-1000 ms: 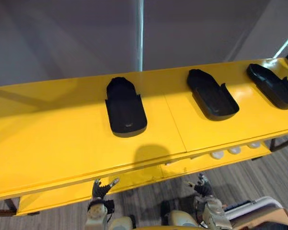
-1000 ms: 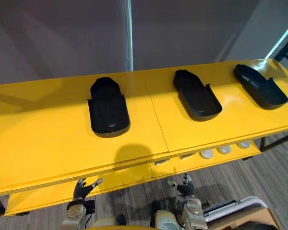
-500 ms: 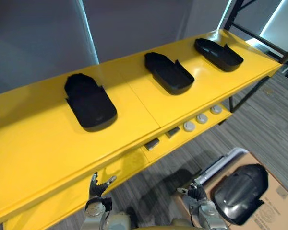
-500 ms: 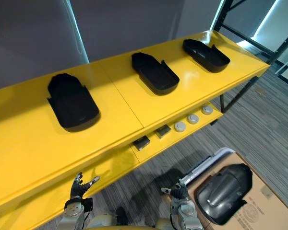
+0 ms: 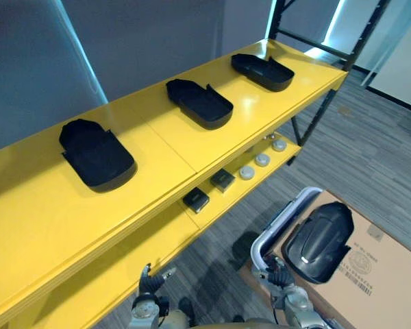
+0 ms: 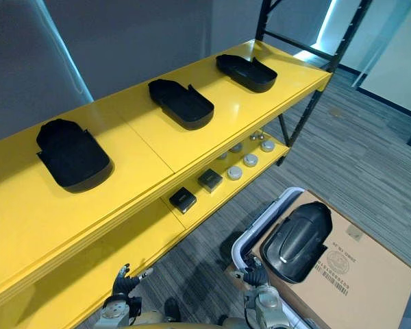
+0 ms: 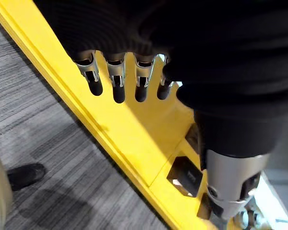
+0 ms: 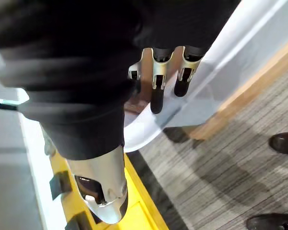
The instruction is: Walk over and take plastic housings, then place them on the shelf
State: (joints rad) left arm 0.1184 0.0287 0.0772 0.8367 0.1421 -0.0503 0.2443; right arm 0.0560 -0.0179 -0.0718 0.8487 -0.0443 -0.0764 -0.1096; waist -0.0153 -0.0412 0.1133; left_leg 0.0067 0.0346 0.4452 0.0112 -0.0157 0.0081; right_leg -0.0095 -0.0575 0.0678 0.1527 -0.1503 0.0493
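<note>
left hand (image 5: 149, 281) + right hand (image 5: 278, 275) released, empty | housing (image 5: 320, 233) on box (image 5: 380, 274) near right | risk: rounded shell slips from off-centre grasp

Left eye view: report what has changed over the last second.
The camera swung to the robot's right: the yellow shelf slid left in view, and a glossy dark plastic housing on a brown cardboard box came into sight. Nothing was taken or let go. The three black plastic housings stay on the shelf top; the left hand and right hand stay low, open and empty.
</note>
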